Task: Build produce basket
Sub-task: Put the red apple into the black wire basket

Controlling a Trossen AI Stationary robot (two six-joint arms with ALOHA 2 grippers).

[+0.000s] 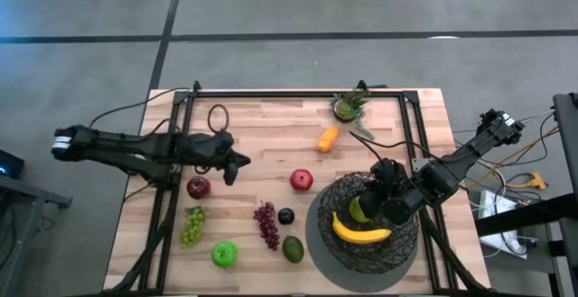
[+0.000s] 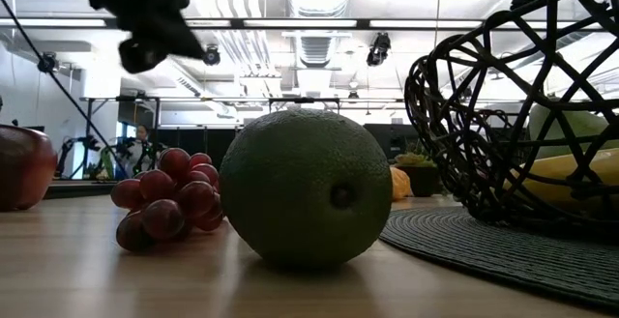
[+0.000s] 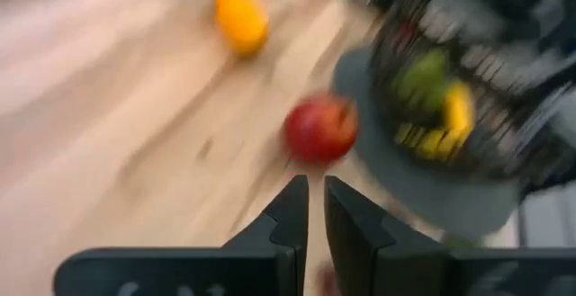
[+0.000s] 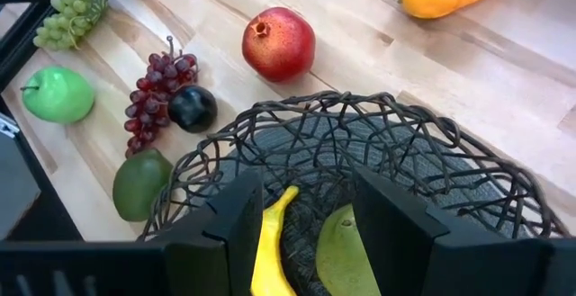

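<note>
The avocado (image 2: 306, 187) lies loose; right gripper (image 4: 306, 219) hangs open over the basket (image 1: 366, 229), left gripper (image 3: 315, 210) shut: open before descending

1. The left arm reaches in from the left edge of the tabletop (image 1: 271, 125), lying nearly level and pointing toward the middle.
2. The left gripper (image 1: 237, 163) hangs above the tabletop, its jaws pressed almost together with only a thin slit between them, nothing held.
3. The right arm comes in from the right side, bent at the elbow and angled down toward the near right part of the tabletop.
4. The right gripper (image 1: 375, 208) points downward, its jaws parted about halfway, with nothing clamped between them.
</note>
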